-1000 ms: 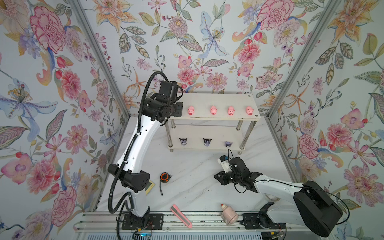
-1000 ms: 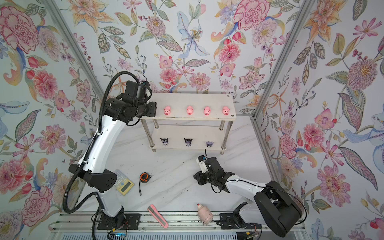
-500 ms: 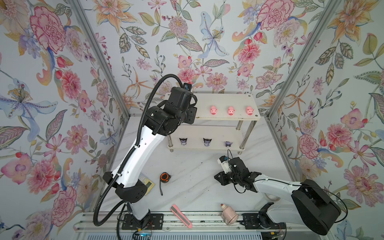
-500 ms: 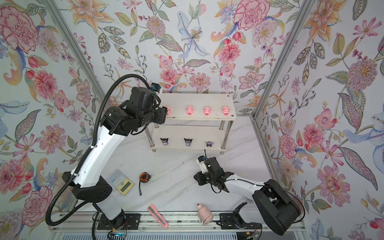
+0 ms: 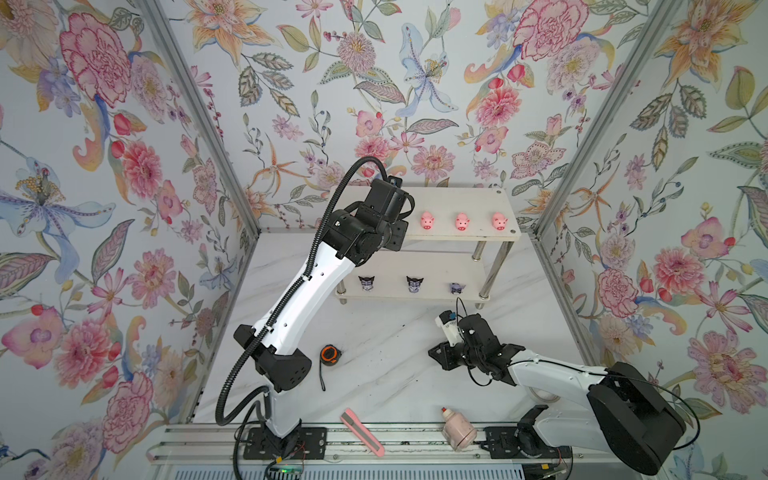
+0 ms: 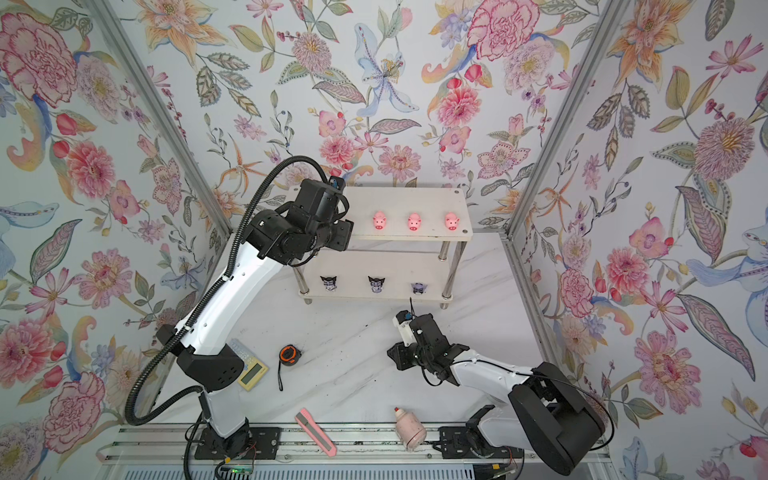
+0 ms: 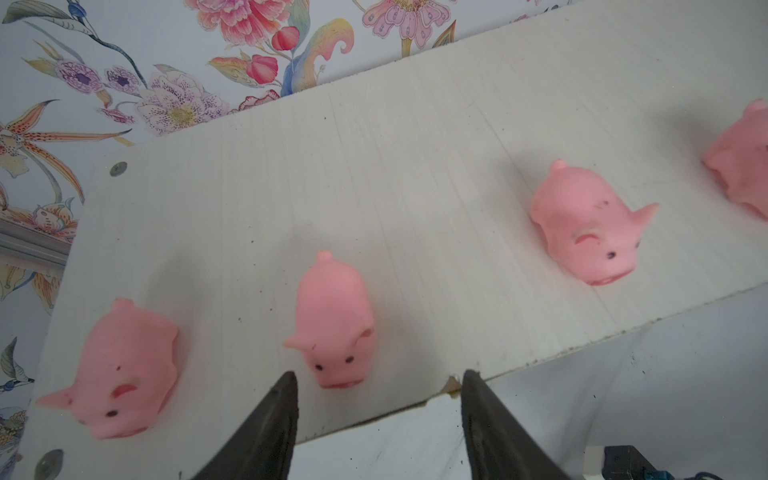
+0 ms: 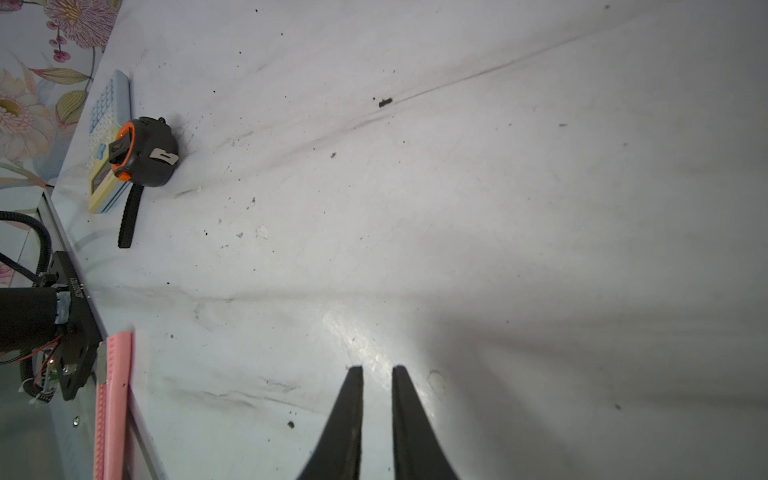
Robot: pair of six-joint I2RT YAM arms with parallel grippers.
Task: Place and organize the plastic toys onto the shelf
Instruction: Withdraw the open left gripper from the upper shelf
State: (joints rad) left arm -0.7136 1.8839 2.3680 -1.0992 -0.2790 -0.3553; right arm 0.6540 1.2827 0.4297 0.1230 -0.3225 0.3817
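The shelf point(image 5: 459, 198) is a white two-board rack on chrome legs. Little pink pigs point(image 7: 332, 324) stand in a row near the front edge of its top board, snouts forward. The left wrist view shows four of them, and both top views show three toward the shelf's right end point(image 5: 462, 221) point(image 6: 414, 222). Three purple-white figurines point(image 5: 414, 284) with black horned heads line the lower board. The left arm arches over the shelf's left end. Its left tool point(image 7: 380, 374) is released and empty, jaws wide at the front edge. Before the shelf's right end, the right arm lies low over the tabletop point(image 5: 395, 332). The right tool point(image 8: 377, 368) is nearly clenched on nothing.
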